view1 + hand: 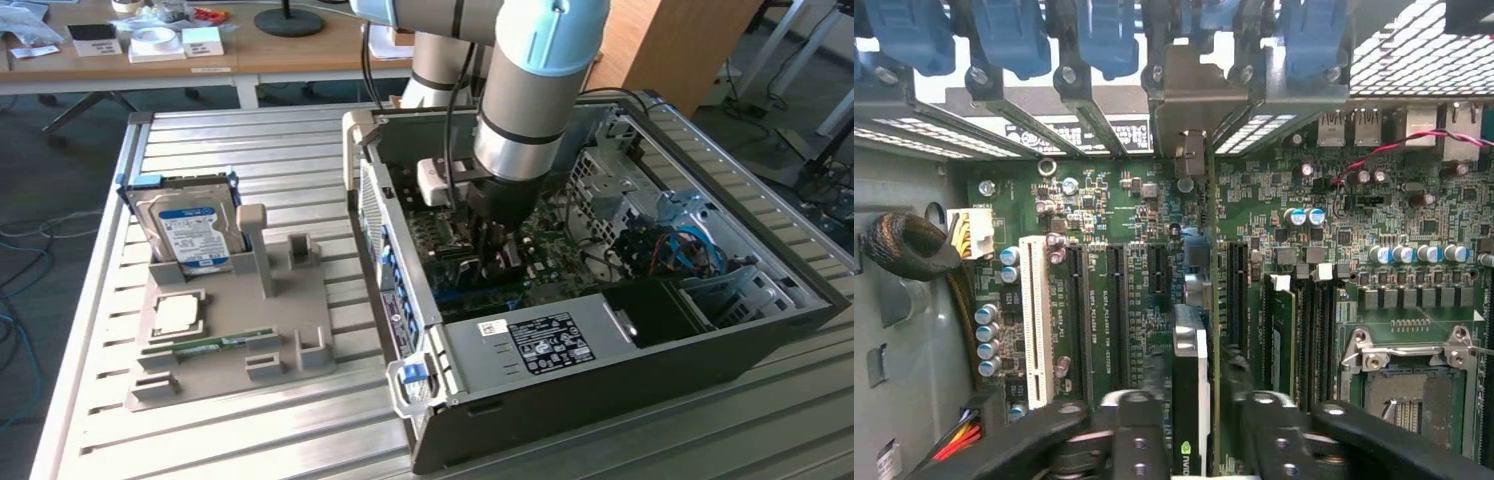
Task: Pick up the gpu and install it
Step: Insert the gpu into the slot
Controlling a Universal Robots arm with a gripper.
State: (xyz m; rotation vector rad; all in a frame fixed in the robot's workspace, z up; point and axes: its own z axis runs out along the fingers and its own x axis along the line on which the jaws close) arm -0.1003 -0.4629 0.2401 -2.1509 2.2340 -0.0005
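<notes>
The open black computer case [587, 330] lies on the ribbed metal tabletop [267, 430], motherboard up for access. The thin black gpu [1192, 400] stands edge-on in its slot, between the hand's [1194, 425] slightly parted fingers.

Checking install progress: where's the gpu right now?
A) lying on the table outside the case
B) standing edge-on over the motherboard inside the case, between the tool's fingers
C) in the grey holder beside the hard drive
B: the gpu stands edge-on over the motherboard between the tool fingers, inside the case.
</notes>
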